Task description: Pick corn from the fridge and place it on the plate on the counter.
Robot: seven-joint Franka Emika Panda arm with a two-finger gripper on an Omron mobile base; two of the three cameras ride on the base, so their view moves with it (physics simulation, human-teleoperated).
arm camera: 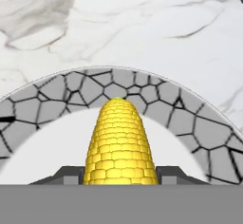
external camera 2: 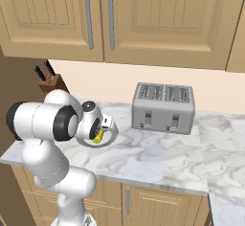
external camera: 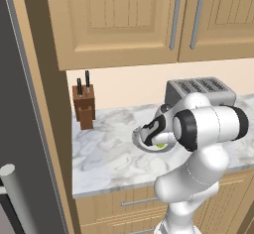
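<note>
Corn point(arm camera: 119, 142) sits clamped between the tool's point(arm camera: 121, 174) closed-in fingers, pointing forward over the plate point(arm camera: 185, 118).

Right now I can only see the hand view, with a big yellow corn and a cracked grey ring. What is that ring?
Observer: It is the rim of the plate, a round dish on the marble counter.
Operator: Is anything else on that counter?
Observer: Yes, a silver toaster stands to the right of the plate, near the wall.
Operator: Anything on the other side?
Observer: A wooden knife block with two black handles stands at the left end of the counter.
Operator: Is the corn held?
Observer: Yes, the gripper is shut on the corn, just over the plate.
</note>
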